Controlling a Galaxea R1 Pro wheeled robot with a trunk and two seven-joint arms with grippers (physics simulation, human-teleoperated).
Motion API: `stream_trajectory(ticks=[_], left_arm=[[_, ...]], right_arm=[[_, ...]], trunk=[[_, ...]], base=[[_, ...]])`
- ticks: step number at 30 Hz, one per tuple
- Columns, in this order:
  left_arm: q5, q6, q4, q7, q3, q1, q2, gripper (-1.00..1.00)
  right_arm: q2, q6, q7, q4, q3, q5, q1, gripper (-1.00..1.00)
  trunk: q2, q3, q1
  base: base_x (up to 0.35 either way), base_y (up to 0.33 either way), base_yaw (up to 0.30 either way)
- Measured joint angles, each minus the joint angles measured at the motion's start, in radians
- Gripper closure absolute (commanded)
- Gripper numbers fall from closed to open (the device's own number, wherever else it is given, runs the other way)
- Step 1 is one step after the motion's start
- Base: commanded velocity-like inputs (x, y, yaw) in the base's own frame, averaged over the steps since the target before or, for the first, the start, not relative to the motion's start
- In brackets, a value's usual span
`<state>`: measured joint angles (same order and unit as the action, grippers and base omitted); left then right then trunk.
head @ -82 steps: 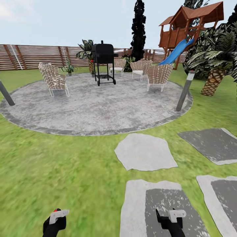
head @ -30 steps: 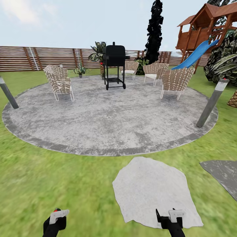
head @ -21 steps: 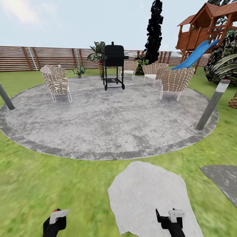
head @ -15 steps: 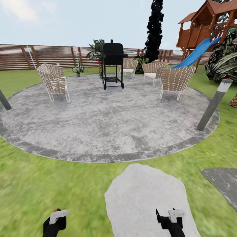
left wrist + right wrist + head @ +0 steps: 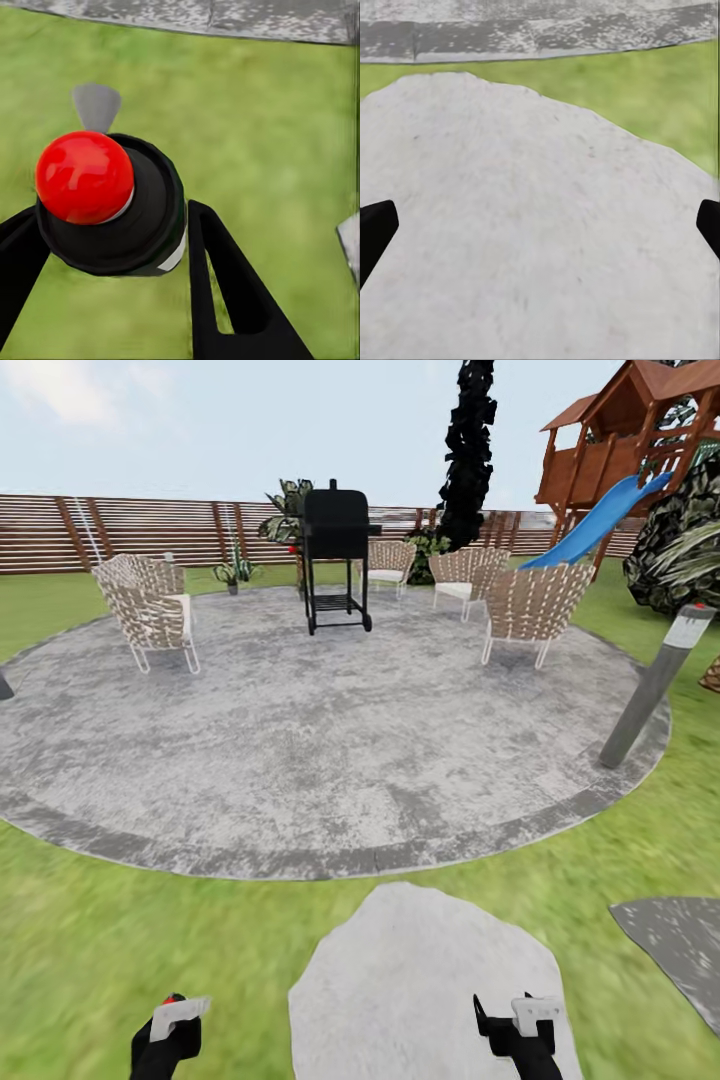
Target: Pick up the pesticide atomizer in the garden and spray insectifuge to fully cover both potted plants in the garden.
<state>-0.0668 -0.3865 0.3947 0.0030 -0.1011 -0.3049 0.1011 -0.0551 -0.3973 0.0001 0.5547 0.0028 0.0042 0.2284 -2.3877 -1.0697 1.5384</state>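
Pesticide atomizer (image 5: 112, 202) (black head, red knob) sits clamped in your left hand (image 5: 165, 1028), lower left; probably light, rigid, slick, so grip its body. Right hand (image 5: 540, 225) stands apart.

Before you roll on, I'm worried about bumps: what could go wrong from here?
1. The red-topped bottle is held between the left fingers. Crossing from the stepping stone over grass onto the patio might jolt it loose.
2. Veering right could clip the grey lamp post at the patio's edge.
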Motion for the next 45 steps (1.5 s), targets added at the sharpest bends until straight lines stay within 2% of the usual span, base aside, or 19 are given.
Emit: stream_trajectory(ticks=[20, 45], left_arm=[[-0.001, 0.0, 0.001, 0.0, 0.0, 0.0, 0.001, 1.0], [-0.001, 0.0, 0.002, 0.0, -0.001, 0.0, 0.002, 1.0]], right_arm=[[0.0, 0.0, 0.0, 0.0, 0.0, 0.0, 0.0, -1.0], [0.0, 0.0, 0.001, 0.0, 0.0, 0.0, 0.0, -1.0]], trunk=[[0.0, 0.0, 0.0], [0.0, 0.0, 0.0]], base=[[0.28, -0.184, 0.017], [0.28, -0.184, 0.173]])
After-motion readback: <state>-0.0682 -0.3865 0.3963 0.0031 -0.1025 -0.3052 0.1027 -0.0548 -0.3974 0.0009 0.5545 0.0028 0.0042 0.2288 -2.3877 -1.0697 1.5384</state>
